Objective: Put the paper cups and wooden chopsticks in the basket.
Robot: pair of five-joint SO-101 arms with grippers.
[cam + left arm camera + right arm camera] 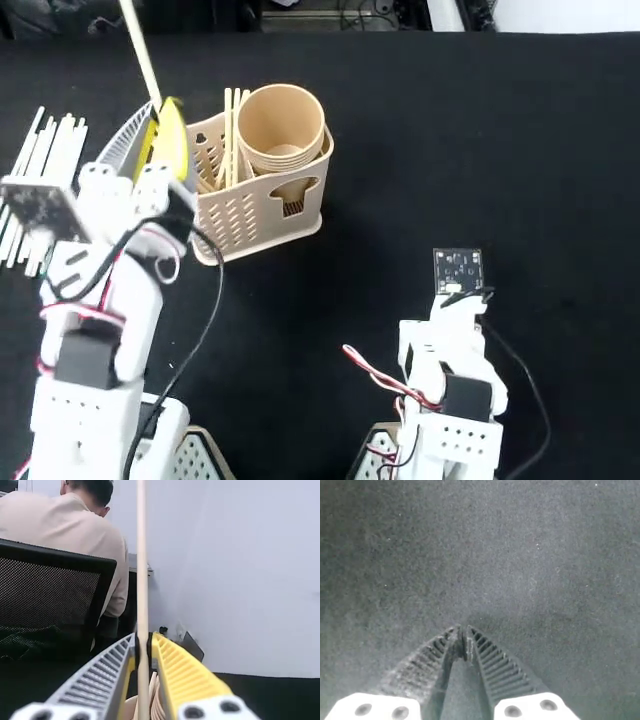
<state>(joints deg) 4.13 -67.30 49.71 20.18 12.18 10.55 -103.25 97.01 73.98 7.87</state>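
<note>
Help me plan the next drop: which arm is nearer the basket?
Left. The left arm, jaws shut on a chopstick, is right beside the basket; the right arm stands well apart on its other side.

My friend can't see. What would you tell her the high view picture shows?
The left gripper holds one wooden chopstick beside a beige basket on the black table. Stacked paper cups and some standing chopsticks are in the basket, and loose chopsticks lie on the table by the left arm. The right arm sits folded, apart from them.
</note>
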